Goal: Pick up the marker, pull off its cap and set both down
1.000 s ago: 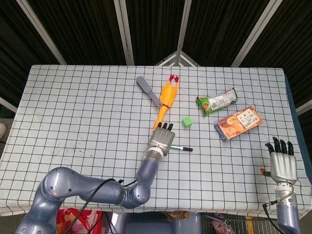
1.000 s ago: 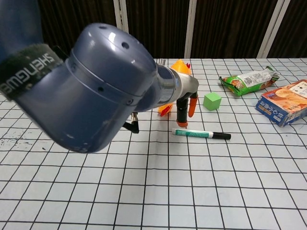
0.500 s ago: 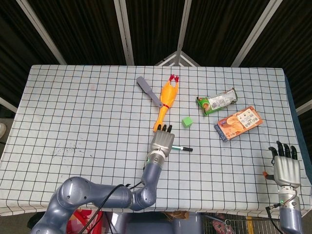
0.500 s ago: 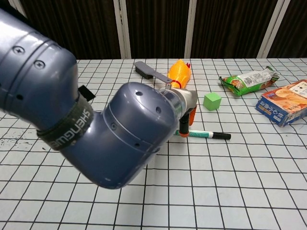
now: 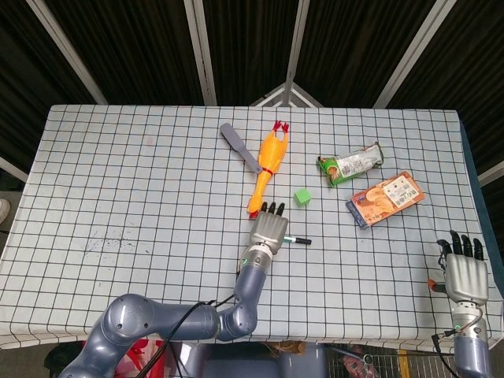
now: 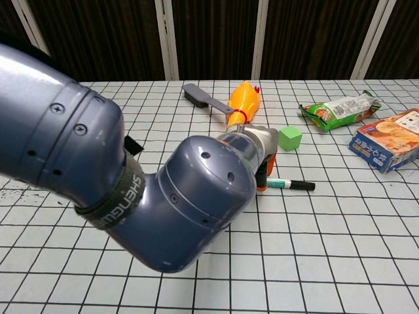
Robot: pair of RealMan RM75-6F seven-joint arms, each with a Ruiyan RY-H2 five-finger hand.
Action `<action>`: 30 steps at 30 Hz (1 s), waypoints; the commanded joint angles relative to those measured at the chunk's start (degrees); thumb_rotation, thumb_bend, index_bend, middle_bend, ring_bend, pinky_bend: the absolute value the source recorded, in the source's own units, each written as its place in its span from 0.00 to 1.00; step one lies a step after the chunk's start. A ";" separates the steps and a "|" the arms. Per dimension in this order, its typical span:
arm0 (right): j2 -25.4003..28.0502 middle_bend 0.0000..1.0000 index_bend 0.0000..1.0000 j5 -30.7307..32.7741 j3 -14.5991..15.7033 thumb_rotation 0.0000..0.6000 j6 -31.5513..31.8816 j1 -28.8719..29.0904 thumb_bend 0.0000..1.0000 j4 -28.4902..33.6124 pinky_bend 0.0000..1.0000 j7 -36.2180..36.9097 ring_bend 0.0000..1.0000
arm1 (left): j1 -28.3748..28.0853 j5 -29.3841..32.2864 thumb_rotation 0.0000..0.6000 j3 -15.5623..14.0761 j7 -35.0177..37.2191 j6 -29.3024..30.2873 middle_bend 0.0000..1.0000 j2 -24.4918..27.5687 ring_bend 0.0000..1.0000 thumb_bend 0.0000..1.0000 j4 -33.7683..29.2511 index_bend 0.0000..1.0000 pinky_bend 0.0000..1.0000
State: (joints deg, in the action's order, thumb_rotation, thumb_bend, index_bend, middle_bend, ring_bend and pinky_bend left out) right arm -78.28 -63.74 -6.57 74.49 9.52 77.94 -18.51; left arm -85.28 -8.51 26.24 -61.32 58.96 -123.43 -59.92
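The marker (image 5: 299, 240) lies flat on the checked tablecloth (image 5: 118, 181) near the middle, its black cap end pointing right. In the chest view only the marker's right part (image 6: 293, 185) shows. My left hand (image 5: 268, 229) covers its left end, fingers partly curled downward. From the chest view the left hand (image 6: 261, 157) hangs fingers-down, with orange fingertips (image 6: 261, 187) at the marker's green end; nothing shows the marker gripped or lifted. My right hand (image 5: 463, 272) hovers just inside the table's right edge, fingers straight and apart, holding nothing.
An orange rubber chicken (image 5: 268, 164) and a grey brush (image 5: 240, 147) lie just behind the left hand. A green cube (image 5: 302, 197) sits behind the marker. A green snack bag (image 5: 351, 164) and an orange box (image 5: 385, 198) lie to the right.
My left hand has come down and slightly right, now covering the marker's left end. My right hand has dropped back toward the near edge of the view.
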 commanded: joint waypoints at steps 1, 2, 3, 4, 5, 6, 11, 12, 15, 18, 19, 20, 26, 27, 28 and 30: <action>-0.09 0.10 0.27 -0.10 -0.02 1.00 -0.09 -0.16 0.08 -0.26 0.00 0.29 0.06 | 0.20 -0.65 1.00 0.49 -0.46 0.50 0.01 -0.28 0.00 0.48 0.14 0.44 0.00; -0.13 0.10 0.27 -0.16 -0.02 1.00 -0.12 -0.20 0.08 -0.37 0.00 0.41 0.06 | 0.31 -0.78 1.00 0.65 -0.56 0.60 0.02 -0.35 0.00 0.48 0.13 0.44 0.00; -0.19 0.10 0.27 -0.20 -0.04 1.00 -0.13 -0.25 0.08 -0.53 0.00 0.51 0.06 | 0.41 -0.87 1.00 0.75 -0.77 0.74 0.02 -0.40 0.00 0.48 0.12 0.45 0.00; -0.23 0.10 0.27 -0.22 -0.06 1.00 -0.14 -0.28 0.08 -0.64 0.00 0.59 0.06 | 0.45 -0.92 1.00 0.78 -1.01 0.85 0.02 -0.43 0.00 0.48 0.11 0.45 0.00; -0.30 0.10 0.27 -0.25 -0.03 1.00 -0.14 -0.34 0.08 -0.74 0.00 0.67 0.06 | 0.48 -0.95 1.00 0.78 -1.29 0.97 0.02 -0.46 0.00 0.48 0.10 0.45 0.00; -0.34 0.10 0.27 -0.31 -0.07 1.00 -0.11 -0.41 0.08 -0.86 0.00 0.83 0.06 | 0.53 -1.06 1.00 0.80 -1.64 1.12 0.02 -0.51 0.00 0.48 0.11 0.45 0.00; -0.47 0.10 0.27 -0.52 -0.14 1.00 -0.36 -0.56 0.08 -1.33 0.00 1.28 0.06 | 1.04 -2.39 1.00 1.16 -1.76 0.99 0.02 -1.08 0.00 0.48 0.43 0.45 0.00; -0.47 0.10 0.27 -0.56 -0.18 1.00 -0.37 -0.59 0.08 -1.40 0.00 1.35 0.06 | 1.13 -2.54 1.00 1.16 -1.92 0.98 0.02 -1.19 0.00 0.48 0.55 0.45 0.00; -0.55 0.10 0.27 -0.65 -0.22 1.00 -0.41 -0.68 0.08 -1.59 0.00 1.48 0.06 | 1.40 -3.08 1.00 1.16 -2.13 0.89 0.02 -1.47 0.00 0.48 0.95 0.45 0.00; -0.61 0.10 0.27 -0.80 -0.25 1.00 -0.27 -0.83 0.08 -1.70 0.00 1.52 0.06 | 1.79 -3.25 1.00 1.28 -2.44 0.63 0.02 -1.79 0.00 0.48 1.40 0.45 0.00; -0.64 0.10 0.27 -0.82 -0.27 1.00 -0.26 -0.86 0.08 -1.72 0.00 1.53 0.06 | 1.89 -3.34 1.00 1.29 -2.58 0.56 0.02 -1.89 0.00 0.48 1.58 0.45 0.00; -0.67 0.10 0.27 -0.86 -0.26 1.00 -0.27 -0.91 0.08 -1.74 0.00 1.57 0.06 | 2.00 -3.40 1.00 1.30 -2.72 0.48 0.02 -2.00 0.00 0.48 1.75 0.45 0.00; -1.10 0.10 0.27 -0.91 -0.32 1.00 -0.68 -0.91 0.08 -2.34 0.00 1.64 0.06 | 2.53 -4.10 1.00 1.49 -3.08 -0.09 0.03 -2.63 0.00 0.48 3.00 0.46 0.00; -1.20 0.10 0.27 -0.89 -0.33 1.00 -0.78 -0.90 0.08 -2.51 0.00 1.64 0.06 | 2.58 -4.27 1.00 1.56 -3.11 -0.24 0.03 -2.75 0.00 0.48 3.23 0.46 0.00; -1.32 0.10 0.27 -0.85 -0.38 1.00 -0.86 -0.89 0.08 -2.73 0.00 1.66 0.06 | 2.62 -4.54 1.00 1.67 -2.99 -0.43 0.03 -2.86 0.00 0.48 3.44 0.46 0.00; -1.50 0.10 0.27 -0.82 -0.39 1.00 -1.14 -0.83 0.08 -2.99 0.00 1.71 0.06 | 2.71 -5.07 1.00 1.86 -2.64 -0.77 0.04 -3.02 0.00 0.48 3.63 0.47 0.00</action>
State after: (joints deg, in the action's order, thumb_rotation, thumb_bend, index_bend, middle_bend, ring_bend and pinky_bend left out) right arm -79.71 -64.58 -6.95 73.43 8.66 75.02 -16.81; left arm -82.63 -13.46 28.02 -64.08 58.32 -126.37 -56.37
